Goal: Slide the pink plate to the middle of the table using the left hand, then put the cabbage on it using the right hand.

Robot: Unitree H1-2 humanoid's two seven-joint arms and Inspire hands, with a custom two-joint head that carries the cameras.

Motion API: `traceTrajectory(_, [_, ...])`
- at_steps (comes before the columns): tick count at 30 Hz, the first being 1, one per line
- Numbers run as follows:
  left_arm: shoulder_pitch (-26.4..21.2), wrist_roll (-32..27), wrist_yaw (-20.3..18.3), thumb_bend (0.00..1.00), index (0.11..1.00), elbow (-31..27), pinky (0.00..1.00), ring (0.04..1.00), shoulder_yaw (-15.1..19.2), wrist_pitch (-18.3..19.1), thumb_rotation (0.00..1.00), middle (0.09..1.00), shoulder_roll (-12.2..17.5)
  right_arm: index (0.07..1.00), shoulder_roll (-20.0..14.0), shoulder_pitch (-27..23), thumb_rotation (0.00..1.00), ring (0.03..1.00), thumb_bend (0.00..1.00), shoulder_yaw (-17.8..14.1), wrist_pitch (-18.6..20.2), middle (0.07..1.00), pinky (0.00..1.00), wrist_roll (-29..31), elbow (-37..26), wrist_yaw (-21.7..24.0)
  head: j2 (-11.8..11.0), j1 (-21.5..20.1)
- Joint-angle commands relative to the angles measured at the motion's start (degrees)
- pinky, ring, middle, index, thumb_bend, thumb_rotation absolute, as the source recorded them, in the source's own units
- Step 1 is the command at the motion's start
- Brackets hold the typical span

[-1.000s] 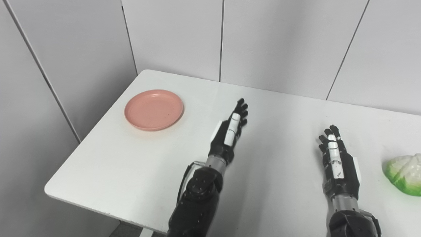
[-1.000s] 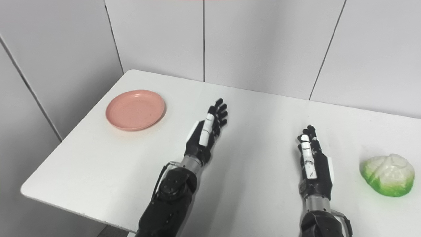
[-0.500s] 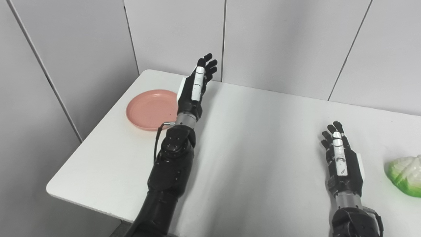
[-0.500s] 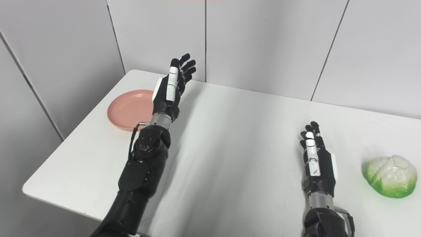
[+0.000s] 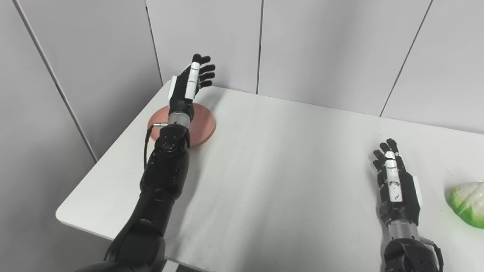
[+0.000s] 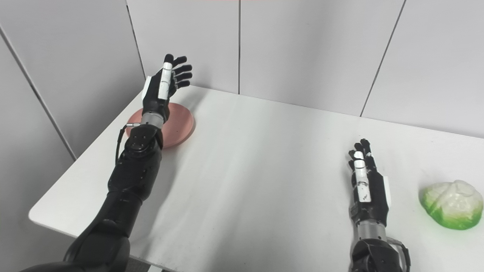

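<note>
Pink plate (image 6: 181, 124) lies near the table's (image 6: 264, 181) far left corner, and your left hand (image 5: 188, 84) is raised above it, fingers spread, holding nothing (its forearm hides part of the plate). Your right hand (image 6: 366, 187) rests empty with fingers apart, near the cabbage (image 6: 452, 209) at the right.

left robot hand (image 5: 188, 86) raised, fingers spread, right robot hand (image 6: 366, 190) low, fingers apart
</note>
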Motion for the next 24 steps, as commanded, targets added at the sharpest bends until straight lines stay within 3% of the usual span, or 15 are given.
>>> traceTrajectory(1, [-3.9,0.7,1.0,0.84,0.709,-0.2,0.68,0.714,0.8,-3.2,1.00,0.721,2.8,0.946,-0.6,1.9,0.79,0.938,0.71,-0.6,-2.8,0.947,0.98,0.3,2.3,0.8,0.0,0.4])
traceTrajectory(9, [-3.7,-1.6,-0.8,0.88,0.727,2.6,0.71,0.745,2.6,-1.6,1.00,0.741,6.5,0.961,-1.3,2.5,0.84,0.947,0.67,-0.2,-1.9,0.957,0.98,-0.3,1.2,1.2,0.0,1.3])
traceTrajectory(24, [-4.0,-2.6,-0.7,0.91,0.726,12.1,0.72,0.739,4.5,-5.4,1.00,0.731,11.0,0.972,-1.6,2.3,0.86,0.952,0.68,-0.6,-3.0,0.962,1.00,-0.4,2.6,1.9,-0.6,2.0])
